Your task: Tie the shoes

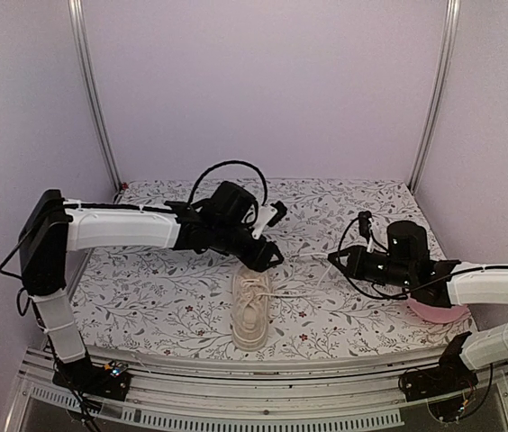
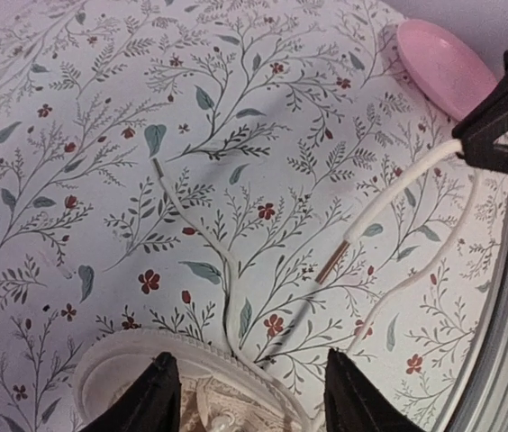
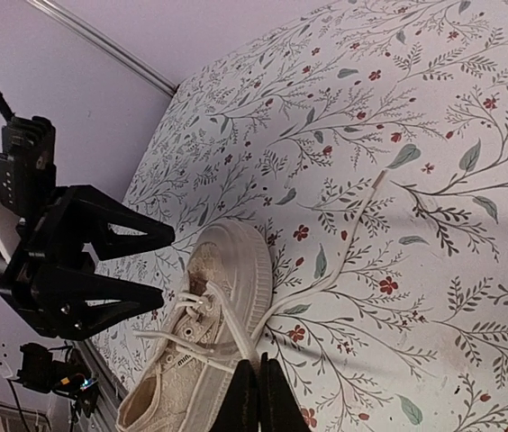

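The cream sneaker (image 1: 252, 310) lies on the floral cloth, toe pointing away from the arm bases. My left gripper (image 1: 269, 256) hovers open just above the toe (image 2: 128, 364), its fingers (image 2: 159, 396) apart and empty. My right gripper (image 1: 333, 259) is to the right of the shoe. It is shut on a white lace (image 3: 236, 301), which runs slack from the eyelets to its fingers (image 3: 247, 396). The aglet tail of that lace (image 2: 389, 202) hangs free beyond the grip. The other lace (image 2: 171, 193) lies loose on the cloth past the toe.
A round pink plate (image 1: 436, 312) lies at the right, partly under my right arm, and shows in the left wrist view (image 2: 443, 63). The cloth ends at a metal rail (image 1: 263, 396) in front; lilac walls close the back and sides.
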